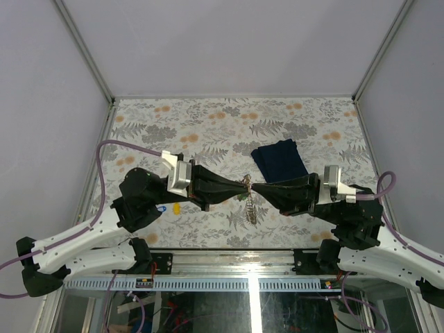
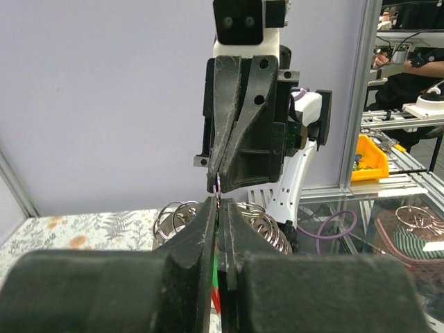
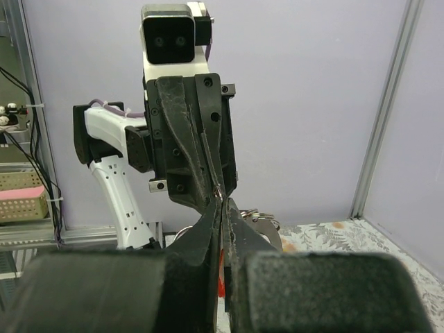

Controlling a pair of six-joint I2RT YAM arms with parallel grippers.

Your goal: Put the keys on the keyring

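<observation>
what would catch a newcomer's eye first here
The two arms meet tip to tip over the middle of the table, the left gripper and right gripper both shut on the keyring dangling between them. Just behind lies a dark navy cloth; a yellow-tagged key sits by the left arm.

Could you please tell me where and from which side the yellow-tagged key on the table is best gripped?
Probably across the oval tag of the yellow-tagged key, coming straight down from above: it lies flat on the table, so a sideways approach finds nothing to pinch. Its blade is too small to see. The left gripper is nearer, though shut on the keyring.
</observation>
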